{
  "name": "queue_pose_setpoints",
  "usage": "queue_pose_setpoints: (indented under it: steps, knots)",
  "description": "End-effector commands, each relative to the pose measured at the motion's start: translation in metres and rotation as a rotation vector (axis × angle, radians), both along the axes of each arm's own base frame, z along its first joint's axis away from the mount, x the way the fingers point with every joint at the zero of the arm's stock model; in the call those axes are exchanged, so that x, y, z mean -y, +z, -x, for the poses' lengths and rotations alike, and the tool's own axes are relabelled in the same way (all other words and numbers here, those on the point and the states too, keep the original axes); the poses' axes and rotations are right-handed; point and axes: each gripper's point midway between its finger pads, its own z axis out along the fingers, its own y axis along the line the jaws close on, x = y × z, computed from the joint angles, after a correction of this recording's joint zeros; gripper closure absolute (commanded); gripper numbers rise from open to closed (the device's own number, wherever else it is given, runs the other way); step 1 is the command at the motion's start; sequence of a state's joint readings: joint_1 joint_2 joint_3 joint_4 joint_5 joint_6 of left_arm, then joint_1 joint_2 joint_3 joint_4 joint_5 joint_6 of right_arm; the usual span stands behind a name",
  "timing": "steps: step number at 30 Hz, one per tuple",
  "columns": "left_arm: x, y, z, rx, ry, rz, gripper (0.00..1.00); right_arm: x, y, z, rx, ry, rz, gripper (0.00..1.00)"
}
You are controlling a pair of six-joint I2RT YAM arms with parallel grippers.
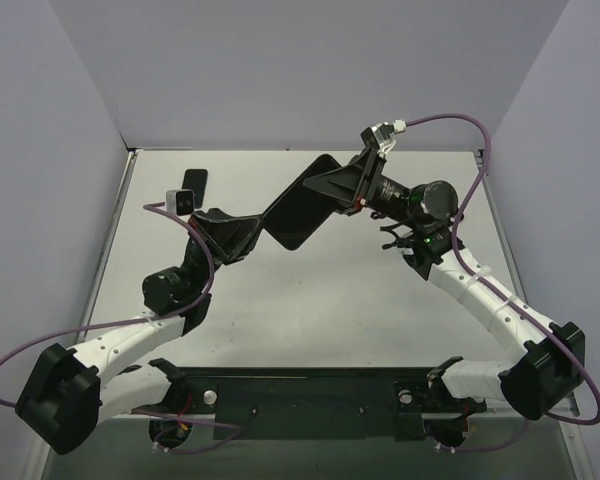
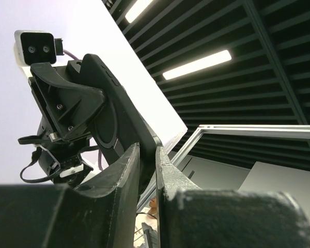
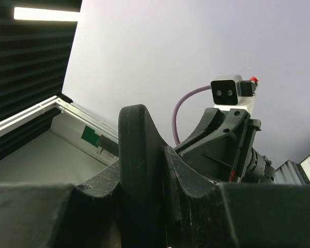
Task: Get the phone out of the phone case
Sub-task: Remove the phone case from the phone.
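Both arms reach inward with wrists tilted up, facing each other. The left gripper (image 1: 250, 236) and the right gripper (image 1: 333, 190) each clamp one end of the phone case (image 1: 298, 212), which spans between them.

The black rectangular phone case (image 2: 116, 121) is seen as smooth matt plastic with a faint sheen. The black plastic fingers (image 2: 171, 178) of the left gripper (image 2: 148, 151) are shown dull and finely grained. The grey table top (image 1: 310, 310) is rendered matt, the white arm shells (image 1: 480, 300) satin plastic
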State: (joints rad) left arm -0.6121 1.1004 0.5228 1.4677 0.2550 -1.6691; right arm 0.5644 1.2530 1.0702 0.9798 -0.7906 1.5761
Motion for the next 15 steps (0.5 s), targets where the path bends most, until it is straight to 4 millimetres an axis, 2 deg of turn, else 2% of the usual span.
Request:
queue_pose_setpoints:
  steps: [1, 4, 6, 7, 8, 9, 10, 11, 12, 15]
  knots:
    - [-0.013, 0.017, 0.019, 0.154, 0.037, 0.072, 1.00, 0.055, 0.121, 0.083, 0.294, 0.106, -0.366, 1.00]
    - [-0.012, 0.028, 0.026, 0.185, 0.021, 0.068, 1.00, 0.052, 0.119, 0.078, 0.275, 0.116, -0.373, 1.00]
    - [-0.005, 0.017, 0.010, 0.084, 0.027, 0.015, 1.00, 0.053, 0.121, 0.079, 0.278, 0.119, -0.380, 1.00]
    - [-0.006, 0.016, 0.010, 0.073, 0.042, 0.008, 1.00, 0.054, 0.121, 0.079, 0.277, 0.116, -0.381, 1.00]
    - [0.003, 0.002, -0.005, -0.014, 0.048, -0.050, 1.00, 0.055, 0.123, 0.081, 0.282, 0.116, -0.385, 1.00]
    - [0.006, -0.003, -0.007, -0.048, 0.042, -0.092, 1.00, 0.056, 0.125, 0.083, 0.282, 0.118, -0.390, 1.00]
    - [0.020, -0.028, -0.025, -0.175, 0.039, -0.201, 1.00, 0.056, 0.126, 0.083, 0.282, 0.118, -0.394, 1.00]
    - [0.023, -0.036, -0.028, -0.186, 0.069, -0.260, 1.00, 0.057, 0.129, 0.086, 0.290, 0.122, -0.402, 1.00]
    - [0.032, -0.057, -0.038, -0.284, 0.072, -0.350, 1.00, 0.055, 0.129, 0.086, 0.296, 0.123, -0.394, 1.00]
    - [0.024, -0.045, -0.033, -0.173, 0.154, -0.368, 0.98, 0.048, 0.119, 0.076, 0.302, 0.056, -0.314, 1.00]
